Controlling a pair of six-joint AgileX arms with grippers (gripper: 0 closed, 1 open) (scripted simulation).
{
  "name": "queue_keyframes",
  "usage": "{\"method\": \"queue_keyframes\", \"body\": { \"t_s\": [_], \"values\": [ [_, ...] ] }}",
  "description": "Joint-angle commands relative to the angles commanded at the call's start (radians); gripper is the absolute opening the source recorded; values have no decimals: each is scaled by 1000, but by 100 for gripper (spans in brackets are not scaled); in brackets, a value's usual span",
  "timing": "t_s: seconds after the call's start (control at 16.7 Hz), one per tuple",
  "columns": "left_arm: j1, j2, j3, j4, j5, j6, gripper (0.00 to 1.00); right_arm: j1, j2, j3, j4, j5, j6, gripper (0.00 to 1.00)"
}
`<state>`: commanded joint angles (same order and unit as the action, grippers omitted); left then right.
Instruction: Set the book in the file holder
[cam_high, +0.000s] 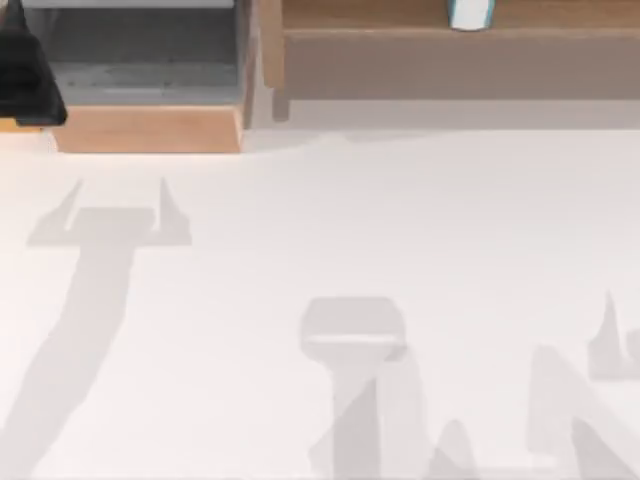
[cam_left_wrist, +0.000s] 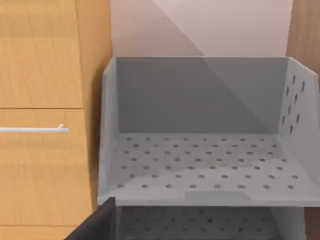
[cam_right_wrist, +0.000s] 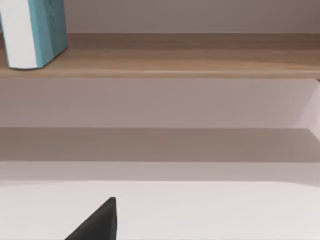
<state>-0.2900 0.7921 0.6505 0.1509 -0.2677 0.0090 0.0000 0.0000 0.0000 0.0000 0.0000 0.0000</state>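
Book, thick with a light-blue cover and white page edges (cam_high: 470, 13), is standing upright on the long brown wooden shelf (cam_high: 440, 45) along the back edge of the white table (cam_high: 380, 220), well apart from the grey-walled file holder with its tan wooden front panel (cam_high: 148, 128) at the far left. I am seeing the left arm's dark body (cam_high: 25, 70) hanging just beside the holder's left edge; whether my left gripper is wide or narrow I cannot tell. Its wrist camera is looking into the holder's perforated grey tray (cam_left_wrist: 205, 165). The right wrist camera is facing the shelf and the book (cam_right_wrist: 35, 30); the right gripper's state I cannot tell either.
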Motion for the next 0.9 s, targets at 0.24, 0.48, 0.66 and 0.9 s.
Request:
{"method": "queue_keyframes", "body": {
  "t_s": [0.24,0.48,0.66,0.9],
  "values": [
    [-150,420,354,73,-137,2,100,0,0,0,0,0,0,100],
    [-303,846,718,143,-272,3,100,0,0,0,0,0,0,100],
    [-406,1145,974,191,-364,4,100,0,0,0,0,0,0,100],
    [-505,1482,1261,242,-462,4,100,0,0,0,0,0,0,100]
  ]
}}
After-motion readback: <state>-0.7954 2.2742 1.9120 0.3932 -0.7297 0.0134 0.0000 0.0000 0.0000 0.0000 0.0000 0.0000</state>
